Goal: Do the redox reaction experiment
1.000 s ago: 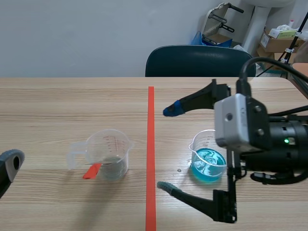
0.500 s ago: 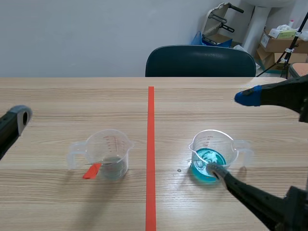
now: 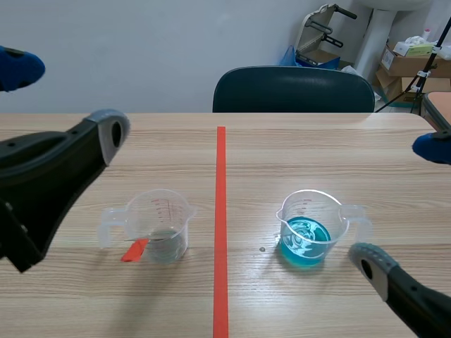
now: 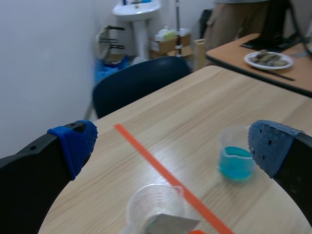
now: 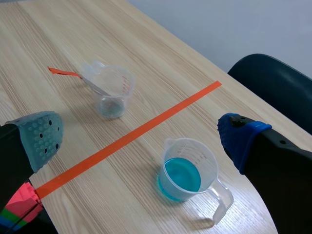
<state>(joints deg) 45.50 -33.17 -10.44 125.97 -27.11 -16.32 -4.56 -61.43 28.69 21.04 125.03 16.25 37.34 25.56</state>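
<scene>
Blue-liquid cup sits on the table just right of the tape line, handle pointing out to the robot's right, spout toward the line. Clear cup is left of the line, handle pointing left. A thin strip with a red end leans in it, red end hanging over the rim. The cups are well apart, with bare wood between them.

Left gripper hangs above the table near the clear cup, fingers spread wide, holding nothing. Right gripper hangs near the blue cup, also spread wide and empty.

My read: end of the job, right gripper just back from the blue cup, both hands retreating empty. Likely next: both grippers stay open and clear of the cups and strip.

Room: plenty around both cups. Chair is past the far edge, out of the way. Watch the thin cup walls, they tip easily.
</scene>
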